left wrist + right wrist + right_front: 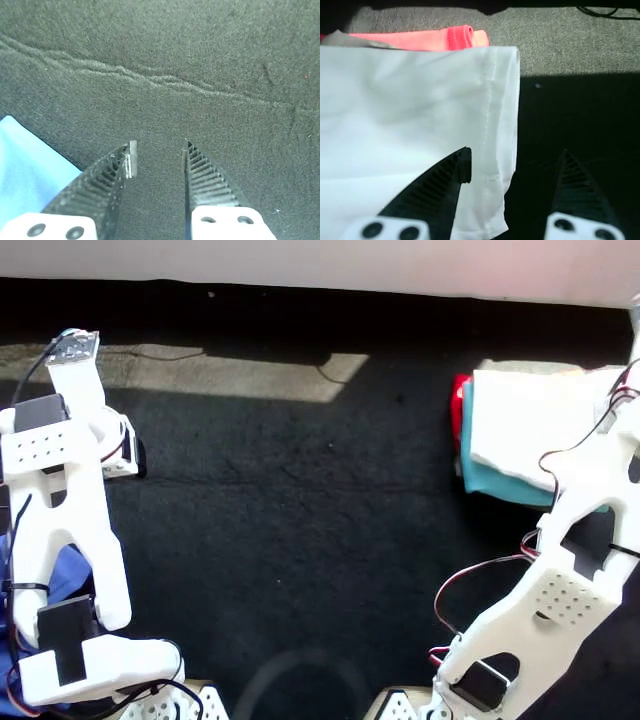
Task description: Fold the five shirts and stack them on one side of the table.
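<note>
A white folded shirt (525,420) tops a stack in the upper right of the high view. It lies over a teal shirt (490,480) whose edge shows below it, and a red shirt (459,405) peeks out at the stack's left edge. The right arm (560,590) leans across the stack's lower right corner. The right gripper (515,155) hangs spread at the white shirt's hemmed edge, one finger over the cloth and the other over the black felt table cover (300,520). At the lower left of the high view a light blue shirt (68,575) lies under the left arm (60,490). The left gripper (157,157) is spread, pinching nothing, over bare felt just beside that blue cloth. A sunlit strip (230,375) crosses the felt at upper left.
</note>
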You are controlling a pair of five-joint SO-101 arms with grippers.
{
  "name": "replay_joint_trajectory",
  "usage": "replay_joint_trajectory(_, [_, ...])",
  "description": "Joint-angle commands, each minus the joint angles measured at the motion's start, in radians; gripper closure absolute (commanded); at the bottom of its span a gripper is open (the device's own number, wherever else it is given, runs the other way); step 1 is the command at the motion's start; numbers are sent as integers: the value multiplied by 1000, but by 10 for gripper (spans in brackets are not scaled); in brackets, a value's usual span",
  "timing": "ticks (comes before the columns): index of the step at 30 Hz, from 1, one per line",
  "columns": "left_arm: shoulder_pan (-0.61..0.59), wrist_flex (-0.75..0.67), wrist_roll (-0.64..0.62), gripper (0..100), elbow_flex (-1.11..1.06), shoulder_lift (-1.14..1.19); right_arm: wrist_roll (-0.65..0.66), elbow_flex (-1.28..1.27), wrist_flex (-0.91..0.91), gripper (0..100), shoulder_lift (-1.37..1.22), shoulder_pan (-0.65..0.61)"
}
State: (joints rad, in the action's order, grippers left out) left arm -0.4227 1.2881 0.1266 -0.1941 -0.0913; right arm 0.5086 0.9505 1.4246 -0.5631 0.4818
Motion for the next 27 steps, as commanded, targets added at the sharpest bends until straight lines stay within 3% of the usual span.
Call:
replay_joint_trajectory(1, [-2, -2, 8, 841, 18, -59, -166, 142, -7, 731, 13, 1])
replay_joint_trajectory(5, [-53, 57, 8, 841, 16, -120, -275, 263, 108, 731, 15, -16])
replay_joint_trajectory(9, [-170, 132, 14, 836, 16, -211, -284, 398, 234, 731, 13, -44])
replay_joint_trajectory(18, [-539, 130, 313, 835, 18, -151, -282, 544, 338, 731, 16, -90])
replay_joint_trajectory(23, [-581, 71, 361, 835, 18, 22, -282, 499, 343, 731, 82, -124])
replay_joint_trajectory(27, [-556, 14, 359, 835, 18, 143, -282, 303, 343, 731, 275, -148])
